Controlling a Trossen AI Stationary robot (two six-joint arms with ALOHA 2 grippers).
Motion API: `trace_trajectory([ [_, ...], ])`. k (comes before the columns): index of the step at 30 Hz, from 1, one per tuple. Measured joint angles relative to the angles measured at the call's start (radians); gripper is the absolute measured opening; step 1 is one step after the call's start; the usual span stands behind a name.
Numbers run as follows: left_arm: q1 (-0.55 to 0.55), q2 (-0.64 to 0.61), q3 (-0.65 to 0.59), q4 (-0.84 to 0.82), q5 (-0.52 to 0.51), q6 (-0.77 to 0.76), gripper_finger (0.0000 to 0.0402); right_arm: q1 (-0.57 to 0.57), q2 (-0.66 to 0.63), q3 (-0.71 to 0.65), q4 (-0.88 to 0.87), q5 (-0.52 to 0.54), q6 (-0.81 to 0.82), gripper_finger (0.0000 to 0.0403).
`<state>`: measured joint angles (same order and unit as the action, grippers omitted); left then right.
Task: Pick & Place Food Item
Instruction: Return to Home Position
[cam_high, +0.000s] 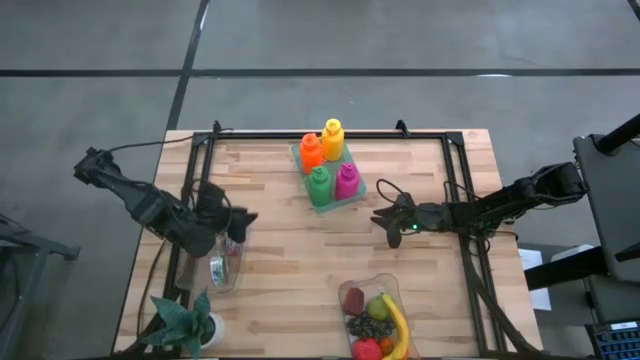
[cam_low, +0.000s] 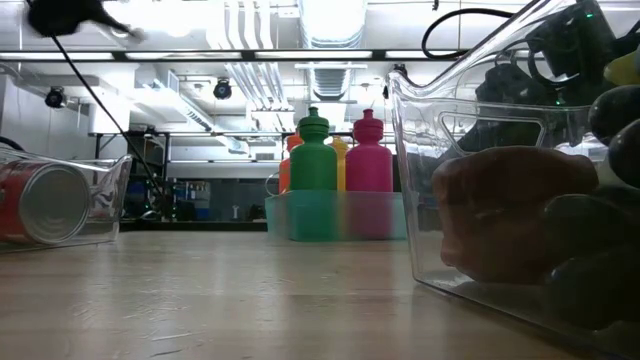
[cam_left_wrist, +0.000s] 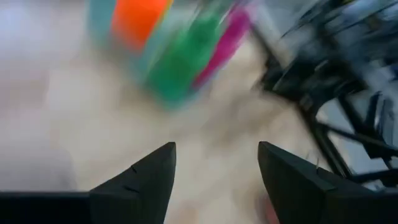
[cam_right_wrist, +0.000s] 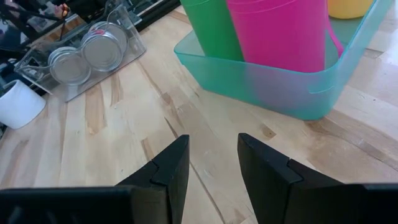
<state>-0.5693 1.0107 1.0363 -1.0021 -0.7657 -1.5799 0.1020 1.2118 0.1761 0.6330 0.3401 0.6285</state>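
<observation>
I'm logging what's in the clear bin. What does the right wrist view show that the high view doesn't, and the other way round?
Only the right wrist view: the round ends of two cans, side by side in the transparent bin. Only the high view: the fruit bin, the orange bottle, and the left gripper near the transparent bin. Both: the teal tray with the green bottle and pink bottle, and the right gripper, open.

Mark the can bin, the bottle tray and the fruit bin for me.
can bin (cam_low: 112, 200), low view, clear side wall.
bottle tray (cam_right_wrist: 280, 87), right wrist view, teal front wall.
fruit bin (cam_high: 372, 285), high view, bare end.
</observation>
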Motion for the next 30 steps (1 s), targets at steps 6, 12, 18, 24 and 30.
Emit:
trace_trajectory([
  [6,0.066,0.003,-0.035,0.444,-0.173,0.684,0.0231,0.000,0.000,0.000,0.000,0.000,0.000,0.0134],
  [12,0.215,0.022,-0.115,0.844,0.085,1.082,0.0231,0.000,0.000,0.000,0.000,0.000,0.000,0.0134],
  [18,0.434,0.022,-0.228,1.092,0.538,1.143,0.0231,0.000,0.000,0.000,0.000,0.000,0.000,0.0134],
  [24,0.535,0.021,-0.364,1.364,0.737,1.281,0.0229,0.000,0.000,0.000,0.000,0.000,0.000,0.0134],
  [30,0.537,0.019,-0.500,1.559,0.751,1.381,0.0196,0.000,0.000,0.000,0.000,0.000,0.000,0.0134],
])
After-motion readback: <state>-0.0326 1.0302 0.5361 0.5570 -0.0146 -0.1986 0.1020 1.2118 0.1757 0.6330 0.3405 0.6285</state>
